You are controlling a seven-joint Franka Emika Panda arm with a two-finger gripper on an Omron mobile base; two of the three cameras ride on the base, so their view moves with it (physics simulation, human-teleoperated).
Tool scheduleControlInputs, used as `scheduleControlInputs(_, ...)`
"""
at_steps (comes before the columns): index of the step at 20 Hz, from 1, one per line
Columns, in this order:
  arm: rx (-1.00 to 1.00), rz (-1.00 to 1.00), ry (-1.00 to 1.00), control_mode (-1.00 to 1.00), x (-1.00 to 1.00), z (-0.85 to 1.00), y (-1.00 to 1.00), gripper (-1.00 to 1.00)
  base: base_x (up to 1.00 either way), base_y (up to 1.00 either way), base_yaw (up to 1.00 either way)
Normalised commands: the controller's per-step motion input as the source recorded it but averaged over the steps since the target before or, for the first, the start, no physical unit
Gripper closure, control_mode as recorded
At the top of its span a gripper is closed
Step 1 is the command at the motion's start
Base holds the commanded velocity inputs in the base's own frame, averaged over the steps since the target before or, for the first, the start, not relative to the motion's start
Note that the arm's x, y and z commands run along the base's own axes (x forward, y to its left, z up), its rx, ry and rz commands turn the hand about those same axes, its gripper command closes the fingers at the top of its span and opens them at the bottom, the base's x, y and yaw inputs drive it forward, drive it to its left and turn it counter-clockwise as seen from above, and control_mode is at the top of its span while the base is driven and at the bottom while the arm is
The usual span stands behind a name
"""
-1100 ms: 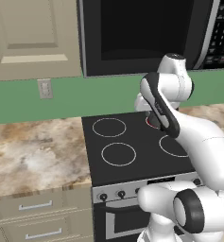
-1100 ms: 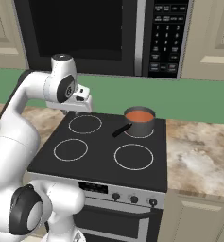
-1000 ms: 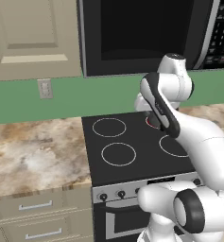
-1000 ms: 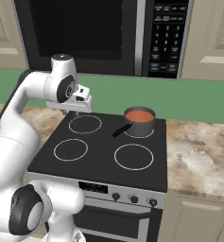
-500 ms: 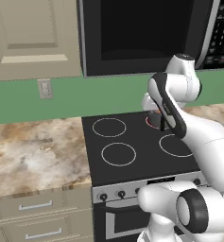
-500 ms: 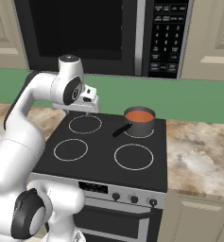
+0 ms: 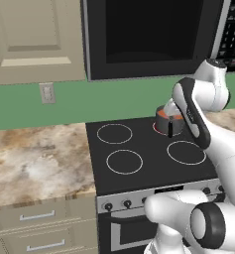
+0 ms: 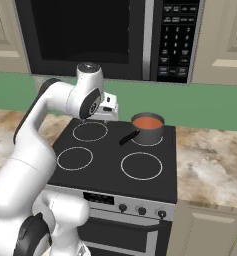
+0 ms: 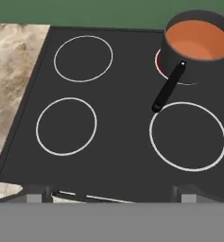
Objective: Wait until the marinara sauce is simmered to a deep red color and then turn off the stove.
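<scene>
The gripper (image 8: 108, 111) hung above the front middle part of the stove (image 9: 123, 142), looking down over the glass top, its jaws spread wide with nothing between them. In the hand view the two finger tips (image 9: 38, 193) stood far apart at the bottom, over the front edge of the cooktop.

Ahead of the gripper and off to its right, the dark grey saucepan (image 9: 189, 49) sat on the back right burner, well apart from the fingers. A thin red glow (image 9: 157, 61) showed at the foot of the pan, so that burner looked to be on. The pan's black handle (image 9: 168, 87) pointed toward the front right burner (image 9: 187, 135). The marinara sauce (image 9: 197, 39) inside read as orange-red, lighter than a deep red, in the hand view and in the right base view (image 8: 147, 122) alike.

Judged from this, the task was in its waiting stage: the sauce did not yet seem dark enough, and the stove was not yet turned off. The black knobs (image 8: 141, 211) on the silver front panel lay below and well apart from the gripper, untouched. What remained was to watch the colour deepen, then bring the released gripper down to the front panel and turn the knob for the back right burner; which knob serves that burner could not be told.
</scene>
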Motion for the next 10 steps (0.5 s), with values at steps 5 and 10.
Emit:
scheduleControlInputs(5,0.0,0.06,-0.1,-1.0,-0.14,-0.01,-0.46,-1.0,0.0,0.0,0.0)
scheduleControlInputs(10,0.0,0.09,-0.07,-1.0,-0.12,-0.04,-0.53,-1.0,0.0,0.0,0.0)
